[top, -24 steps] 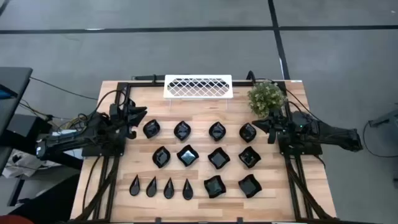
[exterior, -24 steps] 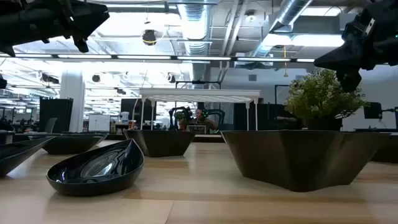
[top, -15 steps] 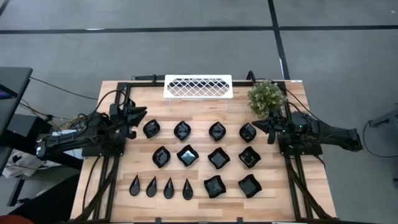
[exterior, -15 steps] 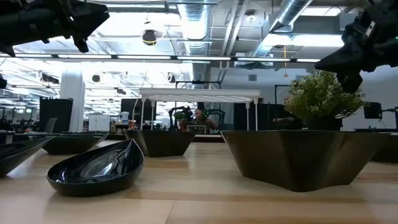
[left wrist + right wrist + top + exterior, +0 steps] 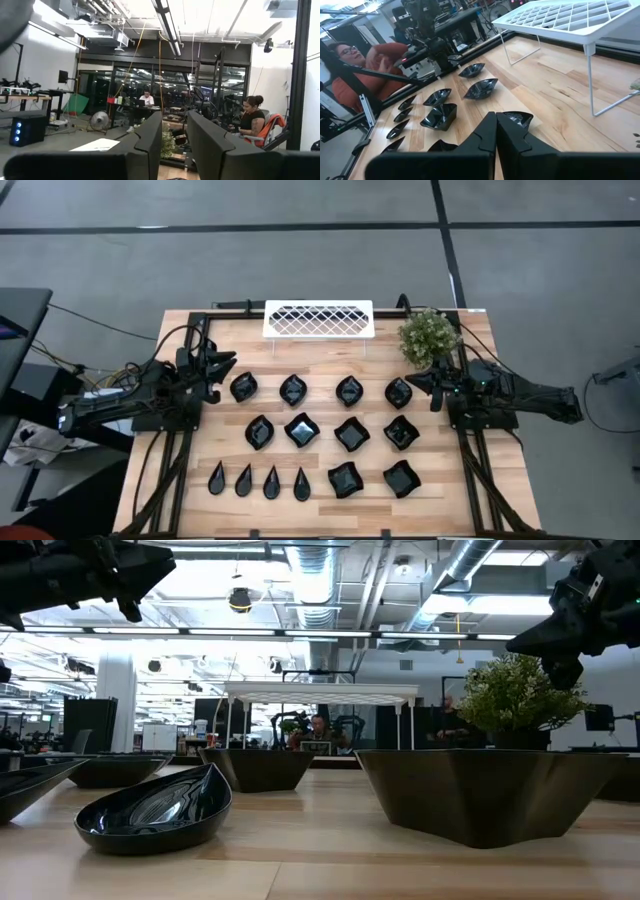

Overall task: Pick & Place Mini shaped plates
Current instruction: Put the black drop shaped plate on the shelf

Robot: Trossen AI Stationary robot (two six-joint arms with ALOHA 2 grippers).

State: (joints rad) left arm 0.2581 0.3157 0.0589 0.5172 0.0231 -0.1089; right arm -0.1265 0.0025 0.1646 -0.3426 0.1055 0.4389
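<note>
- The mini shaped plates (image 5: 303,430) are small glossy black dishes lying in three rows on the wooden surface (image 5: 320,355): rounded leaf shapes in the far row, squarish diamonds in the middle, teardrops (image 5: 258,480) near left and squares near right.
- No writing or label is readable on them.
- The left pincer (image 5: 228,362) hangs at the left edge beside the far row, fingers slightly apart, grasping nothing.
- The right pincer (image 5: 413,383) sits at the right edge, clenched and empty.
- A white lattice rack (image 5: 319,319) stands at the far edge, a small plant (image 5: 429,336) far right.
</note>
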